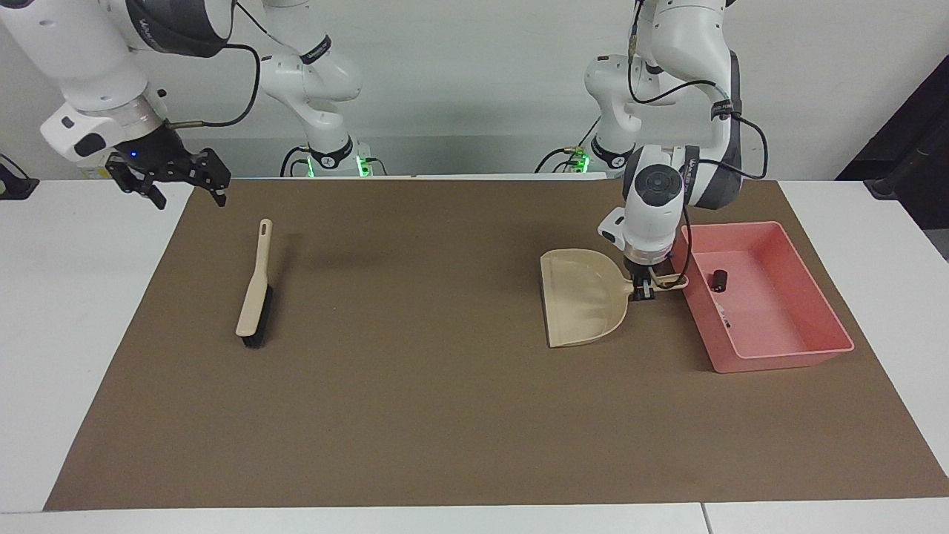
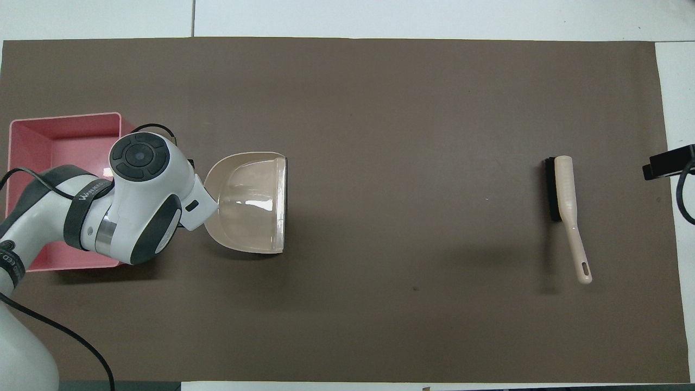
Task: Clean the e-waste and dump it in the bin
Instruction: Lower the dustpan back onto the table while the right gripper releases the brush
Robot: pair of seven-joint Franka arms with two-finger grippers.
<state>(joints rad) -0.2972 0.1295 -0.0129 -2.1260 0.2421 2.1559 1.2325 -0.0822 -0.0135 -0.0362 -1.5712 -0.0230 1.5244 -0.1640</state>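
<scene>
Beside the bin [image 1: 815,297], the left gripper [image 1: 643,289] is pinching the dustpan [image 1: 582,308] handle, pointing straight down; e-waste [image 1: 718,279] is lying inside. At ten o'clock, the right gripper [image 1: 182,182] is hanging spread-fingered above the brown mat [image 1: 445,415] edge on the tabletop [image 1: 67,311].

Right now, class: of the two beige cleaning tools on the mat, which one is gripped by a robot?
The dustpan, beside the pink bin: the left tool is shut on its handle. The brush lies free.

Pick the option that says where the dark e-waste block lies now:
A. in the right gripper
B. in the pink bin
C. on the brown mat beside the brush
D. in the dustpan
B: the dark block rests on the floor of the pink bin, and the dustpan beside it is empty.
</scene>
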